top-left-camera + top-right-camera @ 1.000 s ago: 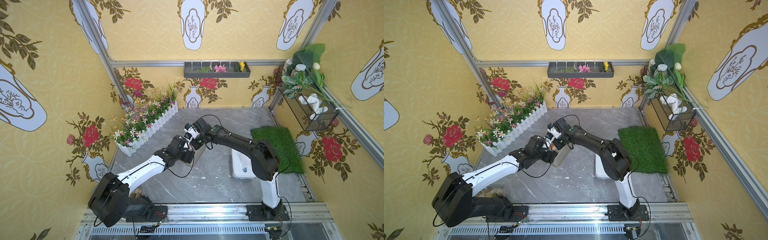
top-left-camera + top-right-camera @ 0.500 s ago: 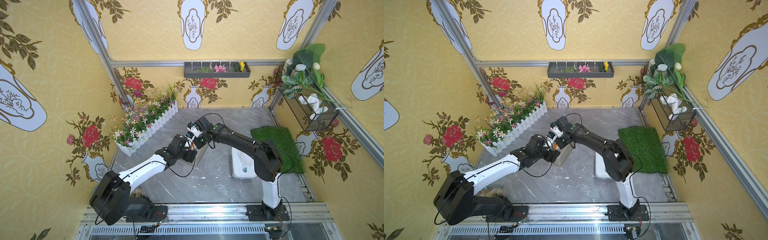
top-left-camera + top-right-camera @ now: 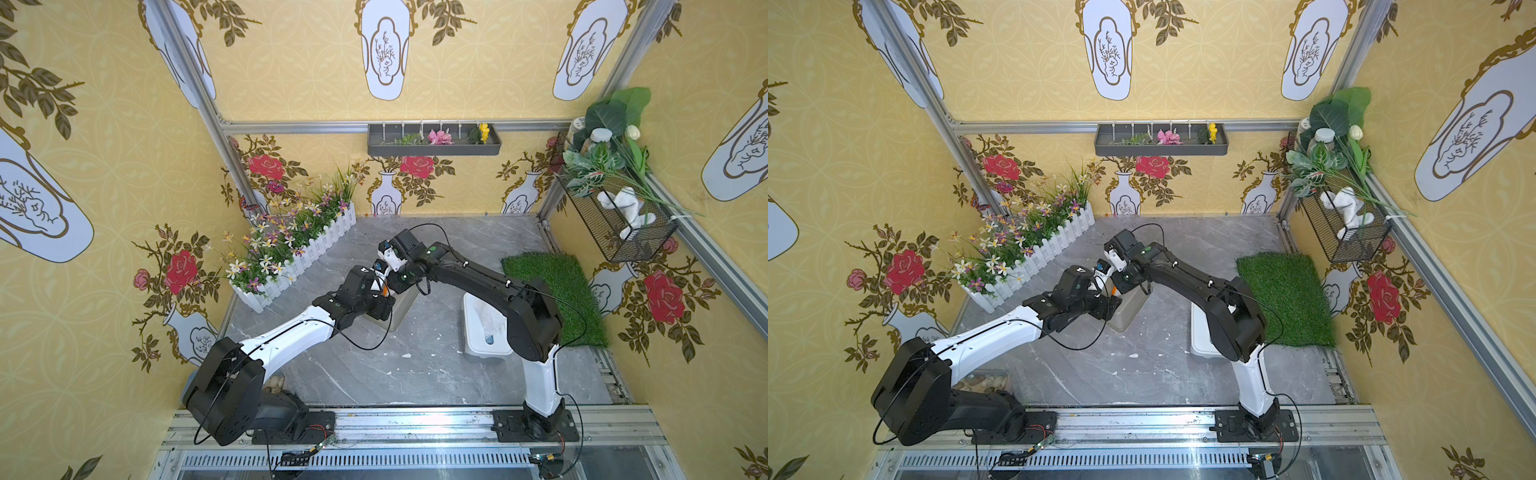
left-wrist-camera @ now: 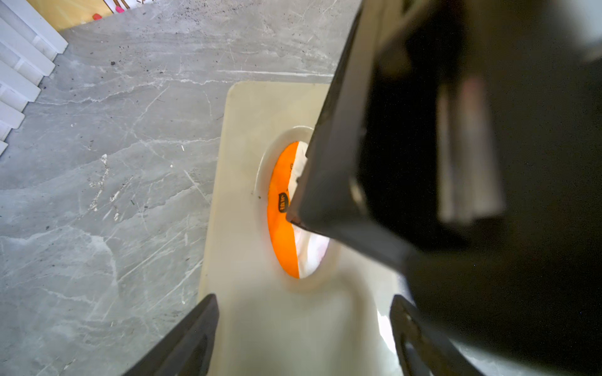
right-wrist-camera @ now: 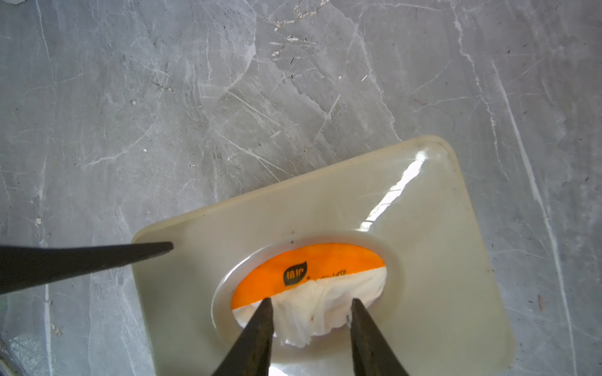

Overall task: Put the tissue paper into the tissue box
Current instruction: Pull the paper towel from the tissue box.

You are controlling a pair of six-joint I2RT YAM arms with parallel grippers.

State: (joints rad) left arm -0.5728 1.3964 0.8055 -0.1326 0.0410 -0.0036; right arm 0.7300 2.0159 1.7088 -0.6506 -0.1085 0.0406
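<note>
Your right gripper (image 5: 311,301), pinched shut a second ago, now has its jaws parted to a middling gap, and your left arm has edged a little toward 1 o'clock. A tuft of white tissue paper (image 5: 306,325) stands between the right fingers; whether it brushes them you cannot tell. The tuft rises out of the oval opening (image 5: 223,289) in the lid of the tissue box (image 3: 1129,309), which sits near the middle of the grey table (image 3: 374,374). In both top views the arms cover most of the box, but the wall that shows runs roughly from 7 to 1 o'clock, and the oval lies along that same length. Inside the box lies an orange-and-white pack (image 5: 309,260), the line between its colours running lengthwise under the opening and the tuft coming from the white half. Your left gripper (image 4: 304,296) comes in from 7 o'clock with jaws wide, one finger on each side of the box's near end; whether they press on its walls you cannot tell. At 3 o'clock of the box, apart from it, a white tub (image 3: 486,352) holds something pale and crumpled, with a grass mat (image 3: 557,291) just beyond.
</note>
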